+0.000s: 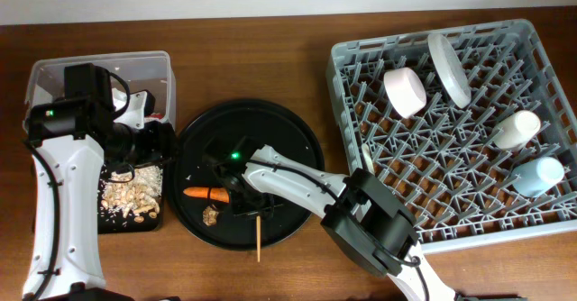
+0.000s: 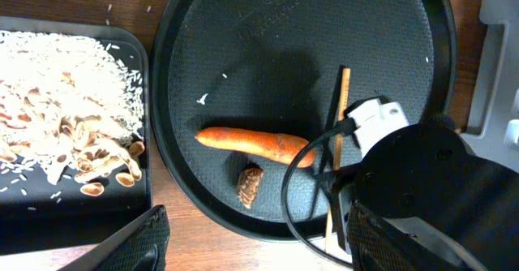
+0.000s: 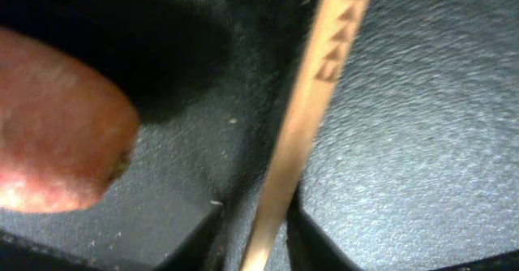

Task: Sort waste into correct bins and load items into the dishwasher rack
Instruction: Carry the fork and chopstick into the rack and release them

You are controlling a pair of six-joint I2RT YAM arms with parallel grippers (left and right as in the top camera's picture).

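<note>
The round tray point(image 1: 270, 130) sits mid-table, with the rack point(image 1: 356, 76) to its right and the shallow tray point(image 1: 131, 227) just beside it on the left. The tub point(image 1: 99, 64) stands behind that tray. On the round tray lie the carrot point(image 1: 207, 193), the lump point(image 1: 211, 214) just in front of it, and the chopstick point(image 1: 258, 240) to their right — its near end crosses the rim. Food scraps point(image 1: 126, 197) lie in the shallow tray.

round black tray point(image 2: 243, 52): carrot point(image 2: 255, 141), small brown lump point(image 2: 250, 185) just below it, chopstick point(image 2: 342, 101) near its right end | shallow black tray point(image 2: 144, 141), left: food scraps point(image 2: 73, 125) | left claw point(image 2: 255, 226): spread, empty
</note>
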